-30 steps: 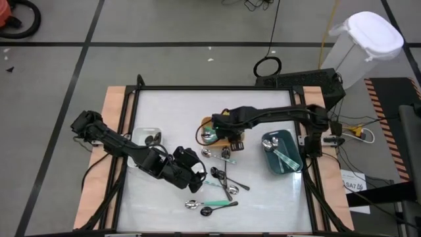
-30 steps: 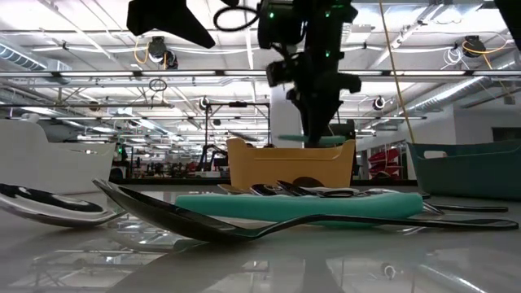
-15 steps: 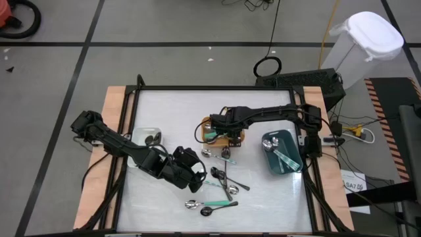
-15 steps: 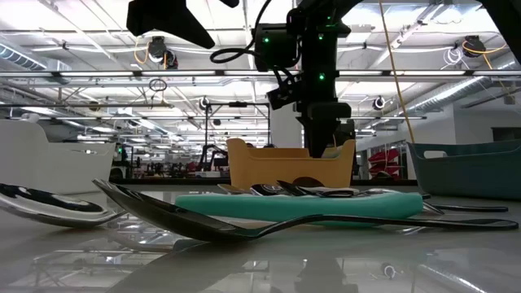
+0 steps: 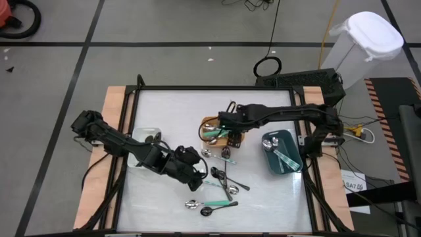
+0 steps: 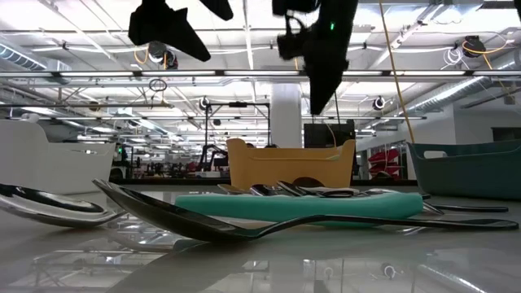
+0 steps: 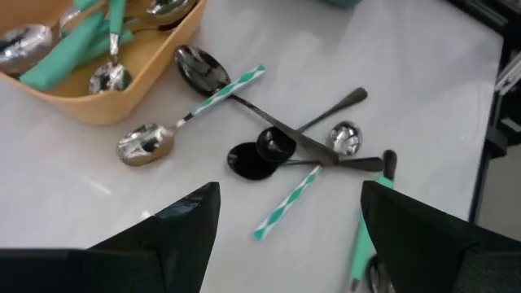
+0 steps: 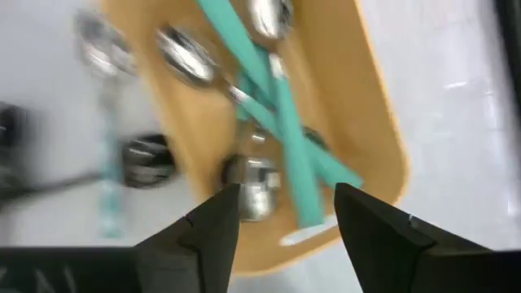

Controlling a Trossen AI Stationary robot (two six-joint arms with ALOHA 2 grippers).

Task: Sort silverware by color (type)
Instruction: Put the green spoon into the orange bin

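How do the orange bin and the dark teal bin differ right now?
The orange bin sits mid-table, directly under the open right gripper; the dark teal bin sits by the table's right edge with no gripper over it. The orange bin holds several solid teal-handled spoons; the dark teal bin holds fewer pieces. Both are rectangular and already contain silverware.

I found teal-handled spoons (image 8: 281, 106) lying crossed in the orange bin (image 8: 383, 138); black and striped silverware (image 7: 285, 150) lay scattered flat on the worktop (image 7: 423, 89).
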